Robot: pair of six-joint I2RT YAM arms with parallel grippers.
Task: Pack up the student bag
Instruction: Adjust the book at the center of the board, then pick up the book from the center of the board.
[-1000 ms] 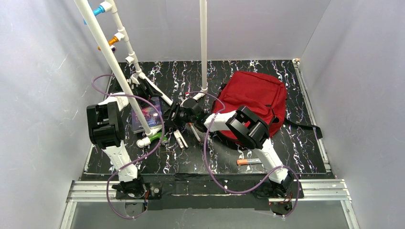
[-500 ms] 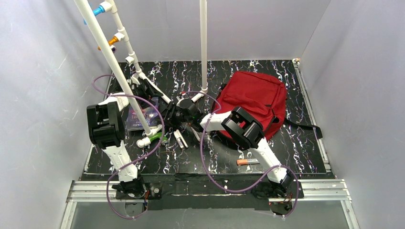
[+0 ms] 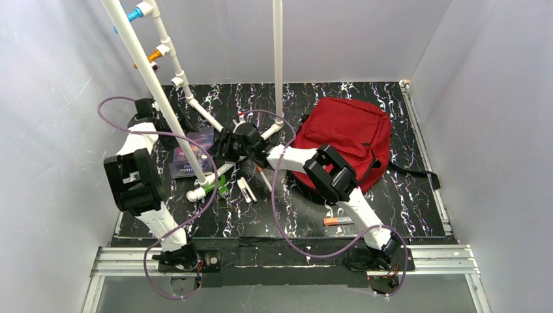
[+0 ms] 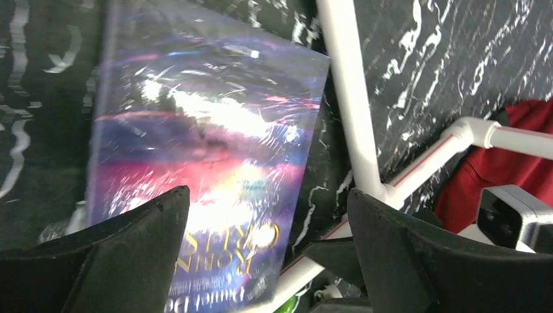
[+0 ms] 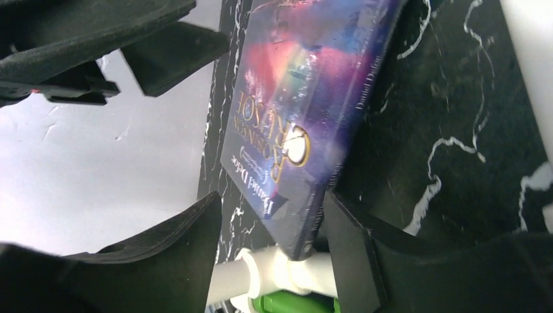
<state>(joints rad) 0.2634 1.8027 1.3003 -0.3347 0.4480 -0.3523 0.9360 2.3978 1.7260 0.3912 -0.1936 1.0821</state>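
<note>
Right hand (image 5: 274, 241) straddles a corner of the book (image 4: 202, 130); clamped or not, you cannot tell. Left hand (image 4: 267, 195) released over it. Student bag (image 3: 342, 130) lies on the tabletop (image 3: 293, 215), rightward of both, nearer the right hand.

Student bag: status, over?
Left gripper open above book. Right gripper straddles book's corner, grip unclear. Student bag lies right, away from both. White pipe frame crosses between book and bag.

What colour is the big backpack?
The backpack is dark red. The top external view shows it best.
</note>
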